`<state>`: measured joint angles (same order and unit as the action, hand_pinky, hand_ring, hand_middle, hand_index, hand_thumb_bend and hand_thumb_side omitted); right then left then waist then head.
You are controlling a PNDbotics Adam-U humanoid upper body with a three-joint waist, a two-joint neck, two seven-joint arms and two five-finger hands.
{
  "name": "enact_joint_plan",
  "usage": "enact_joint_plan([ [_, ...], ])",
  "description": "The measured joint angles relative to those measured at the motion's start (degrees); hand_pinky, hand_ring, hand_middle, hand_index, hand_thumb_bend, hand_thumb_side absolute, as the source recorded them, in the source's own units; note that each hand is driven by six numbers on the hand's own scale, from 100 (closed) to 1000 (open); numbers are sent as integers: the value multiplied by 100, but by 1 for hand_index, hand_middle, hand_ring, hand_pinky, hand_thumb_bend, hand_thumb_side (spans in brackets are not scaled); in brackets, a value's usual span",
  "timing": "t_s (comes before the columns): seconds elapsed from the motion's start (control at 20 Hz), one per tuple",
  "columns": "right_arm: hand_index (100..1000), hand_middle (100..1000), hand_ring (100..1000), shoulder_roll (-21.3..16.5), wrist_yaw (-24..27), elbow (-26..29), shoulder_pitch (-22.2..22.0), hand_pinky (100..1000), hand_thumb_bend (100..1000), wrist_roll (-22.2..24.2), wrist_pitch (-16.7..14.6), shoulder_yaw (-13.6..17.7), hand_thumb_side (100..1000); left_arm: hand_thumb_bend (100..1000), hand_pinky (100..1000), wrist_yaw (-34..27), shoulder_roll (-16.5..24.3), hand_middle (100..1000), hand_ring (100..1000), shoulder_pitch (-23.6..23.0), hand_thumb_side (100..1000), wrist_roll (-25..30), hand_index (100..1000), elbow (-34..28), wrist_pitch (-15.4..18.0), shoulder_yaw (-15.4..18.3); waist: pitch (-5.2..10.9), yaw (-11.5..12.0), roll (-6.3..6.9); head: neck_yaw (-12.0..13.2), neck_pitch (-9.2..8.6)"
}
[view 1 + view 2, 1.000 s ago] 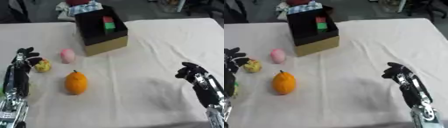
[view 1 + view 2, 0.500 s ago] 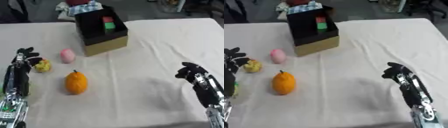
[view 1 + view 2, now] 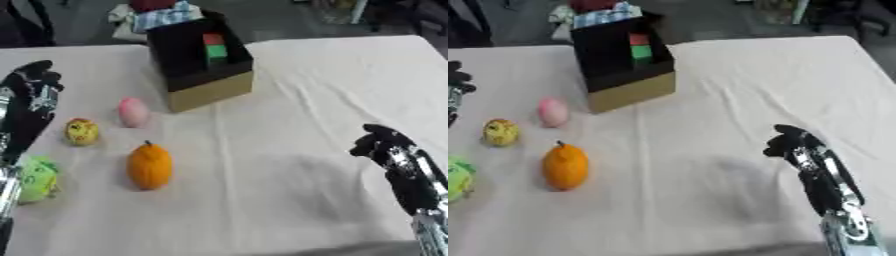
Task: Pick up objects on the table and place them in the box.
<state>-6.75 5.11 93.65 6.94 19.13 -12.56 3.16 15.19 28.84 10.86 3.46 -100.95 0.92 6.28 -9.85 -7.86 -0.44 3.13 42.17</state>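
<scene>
A black-and-tan box (image 3: 212, 90) stands at the back centre with a red block (image 3: 213, 39) and a green block (image 3: 216, 52) inside. In front of it on the cloth lie a pink egg shape (image 3: 133, 112), a small yellow ball (image 3: 81, 131), an orange fruit (image 3: 149, 166) and a green thing (image 3: 35, 179) at the left edge. My left hand (image 3: 32, 90) hangs open at the far left, above and behind the yellow ball, holding nothing. My right hand (image 3: 383, 145) rests open at the lower right, far from all objects.
A white cloth covers the table (image 3: 315, 100). Behind the box lies a heap of cloth and a red thing (image 3: 157, 12). Dark floor and chair legs show beyond the far edge.
My left hand has risen. The green thing now shows at the left edge. The right hand stays put.
</scene>
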Motion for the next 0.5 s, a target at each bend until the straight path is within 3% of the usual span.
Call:
enact_joint_plan([
  [0.3, 798, 588, 609, -9, -26, -2, -67, 693, 100, -7, 10, 1, 708, 109, 806, 960, 1073, 740, 710, 271, 372, 1276, 869, 487, 149, -288, 66, 14, 21, -68, 8],
  [0.5, 799, 588, 609, -10, -49, -3, -90, 693, 100, 3, 20, 0, 708, 189, 799, 1468, 1372, 747, 706, 773, 376, 1818, 880, 926, 250, -657, 83, -6, 33, -77, 8],
])
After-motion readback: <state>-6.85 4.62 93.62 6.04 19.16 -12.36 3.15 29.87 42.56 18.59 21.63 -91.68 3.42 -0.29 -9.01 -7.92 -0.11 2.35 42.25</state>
